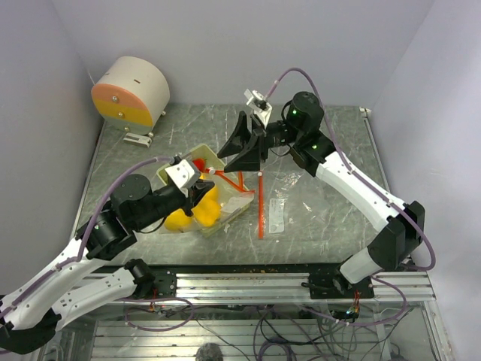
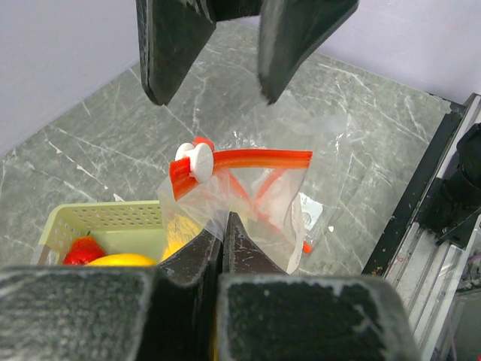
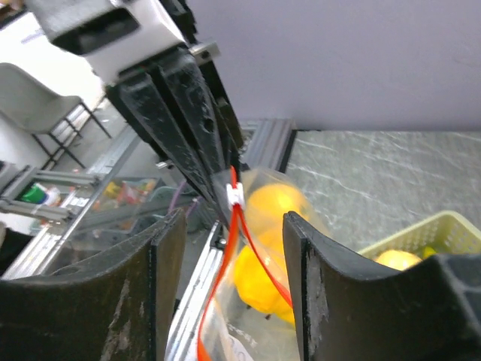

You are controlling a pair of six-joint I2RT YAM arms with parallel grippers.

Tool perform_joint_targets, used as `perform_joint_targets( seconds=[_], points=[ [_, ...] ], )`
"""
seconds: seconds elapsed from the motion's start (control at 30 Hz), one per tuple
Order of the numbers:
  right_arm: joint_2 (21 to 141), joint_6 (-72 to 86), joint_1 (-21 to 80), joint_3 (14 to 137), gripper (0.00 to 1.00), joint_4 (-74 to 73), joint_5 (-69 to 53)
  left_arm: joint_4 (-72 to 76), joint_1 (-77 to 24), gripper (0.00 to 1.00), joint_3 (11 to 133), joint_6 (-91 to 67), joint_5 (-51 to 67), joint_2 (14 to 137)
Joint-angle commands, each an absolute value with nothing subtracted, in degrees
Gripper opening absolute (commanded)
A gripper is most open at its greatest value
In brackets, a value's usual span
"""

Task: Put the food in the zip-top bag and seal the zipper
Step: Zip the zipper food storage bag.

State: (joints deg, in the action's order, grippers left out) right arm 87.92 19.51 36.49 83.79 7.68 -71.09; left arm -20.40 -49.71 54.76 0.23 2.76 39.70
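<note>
The claw of the left gripper (image 2: 223, 226) is pressed together on the clear film of the zip-top bag (image 2: 278, 203), just under the zipper (image 2: 263, 159), holding it up beside the tray (image 2: 113, 218). The right gripper (image 3: 233, 218) is spread, the zipper just beyond its fingertips. Some yellow fruit (image 3: 274, 203) is bagged. Another yellow one and the red piece (image 2: 83, 250) lie in the tray, so loading and sealing seem unfinished.

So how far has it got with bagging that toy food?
Partway. Done: some yellow fruits already sit inside the zip-top bag. In hand: the left tool pinches the bag near the white slider, while the right tool hangs open near the zipper. Left: a red piece and another yellow fruit lie in the tray, and I cannot tell whether the zipper is sealed.
</note>
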Motion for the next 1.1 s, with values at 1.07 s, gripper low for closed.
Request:
perform_joint_targets(
  seconds=[1.07],
  points=[
    [93.86,28.73,38.98,85.97,0.47,11.59,-72.07,-17.98,-49.92,0.07,56.08,1.85,3.71,41.31]
  ],
)
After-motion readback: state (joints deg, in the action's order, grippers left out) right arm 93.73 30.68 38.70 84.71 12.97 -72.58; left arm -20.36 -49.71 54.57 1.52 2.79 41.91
